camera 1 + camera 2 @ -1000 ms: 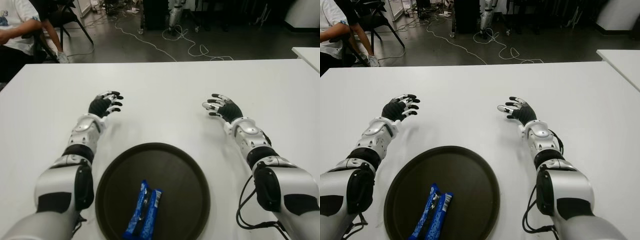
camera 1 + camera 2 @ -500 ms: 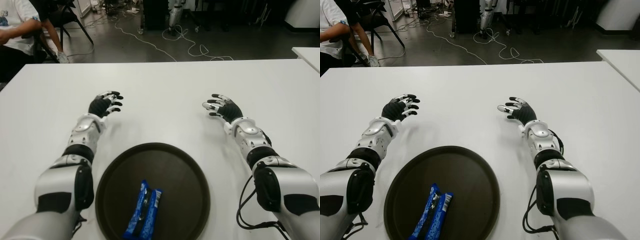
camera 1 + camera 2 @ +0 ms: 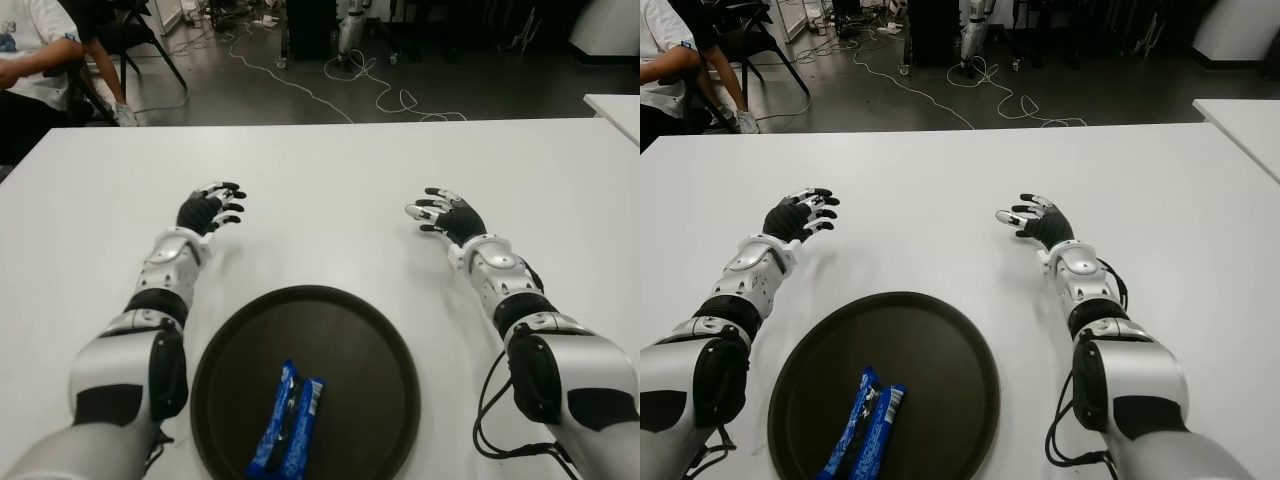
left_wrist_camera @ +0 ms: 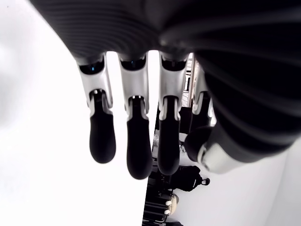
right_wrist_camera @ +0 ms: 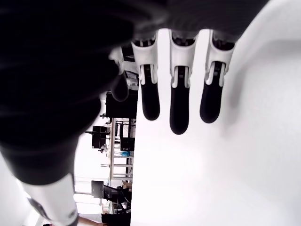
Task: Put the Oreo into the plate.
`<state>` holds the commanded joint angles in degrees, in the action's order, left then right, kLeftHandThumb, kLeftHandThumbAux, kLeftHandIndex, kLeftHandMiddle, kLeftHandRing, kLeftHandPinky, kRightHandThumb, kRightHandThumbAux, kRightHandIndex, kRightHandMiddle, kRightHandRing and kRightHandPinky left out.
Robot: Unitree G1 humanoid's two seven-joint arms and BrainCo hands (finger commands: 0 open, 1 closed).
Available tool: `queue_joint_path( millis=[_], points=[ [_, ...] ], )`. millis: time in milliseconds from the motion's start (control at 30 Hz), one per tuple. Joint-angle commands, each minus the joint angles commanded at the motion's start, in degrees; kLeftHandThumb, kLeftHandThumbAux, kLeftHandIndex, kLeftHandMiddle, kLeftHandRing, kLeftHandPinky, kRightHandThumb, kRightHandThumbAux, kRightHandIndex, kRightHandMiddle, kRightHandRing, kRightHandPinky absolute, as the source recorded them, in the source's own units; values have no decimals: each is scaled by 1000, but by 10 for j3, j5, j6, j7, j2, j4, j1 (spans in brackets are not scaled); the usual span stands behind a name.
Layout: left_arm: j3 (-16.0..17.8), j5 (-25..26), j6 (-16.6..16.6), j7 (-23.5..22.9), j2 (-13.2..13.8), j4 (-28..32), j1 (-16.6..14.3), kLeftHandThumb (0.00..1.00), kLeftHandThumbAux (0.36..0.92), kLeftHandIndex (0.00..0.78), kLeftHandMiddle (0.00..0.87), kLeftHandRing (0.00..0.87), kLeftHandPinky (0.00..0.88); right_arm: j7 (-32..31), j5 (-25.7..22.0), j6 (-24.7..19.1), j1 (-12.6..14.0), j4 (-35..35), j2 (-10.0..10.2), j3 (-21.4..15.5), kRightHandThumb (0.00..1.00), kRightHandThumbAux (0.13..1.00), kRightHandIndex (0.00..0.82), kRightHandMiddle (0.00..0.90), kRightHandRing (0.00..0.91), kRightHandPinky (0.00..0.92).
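At the far left edge, beyond the white table [image 3: 330,170], a seated person [image 3: 30,60] in a white shirt shows partly, with a dark chair [image 3: 130,35] just beside them. The left hand [image 3: 210,208] is stretched forward over the bare tabletop, on the left side and well beyond the plate; its fingers [image 4: 134,141] are spread and relaxed, holding nothing, as its wrist view shows them straight with gaps between them. Near the table's front edge, in the middle between the two forearms, sits the round dark plate [image 3: 370,340]. The Oreo [image 3: 288,422], a blue packet, lies inside the plate on its near part, slightly tilted, with its lower end cut off by the picture's edge. The right hand [image 3: 443,213] is extended over the table on the right side, well apart from the plate and about level with the left hand; its fingers [image 5: 178,108] are likewise apart and loose, empty. A black cable [image 3: 490,410] loops beside the right forearm near the table's front. On the dark floor behind the table, white cables [image 3: 380,90] trail about
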<state>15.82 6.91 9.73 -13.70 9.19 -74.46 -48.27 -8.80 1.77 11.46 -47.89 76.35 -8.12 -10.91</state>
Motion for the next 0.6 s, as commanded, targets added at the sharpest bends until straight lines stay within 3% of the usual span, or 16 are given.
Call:
queue_joint_path(
  millis=[600],
  points=[
    [-5, -3, 5, -1, 1, 0, 1, 830, 676, 432, 463, 525, 543, -2, -1, -1, -1, 0, -1, 3, 0, 789, 200, 306, 327, 366]
  ],
)
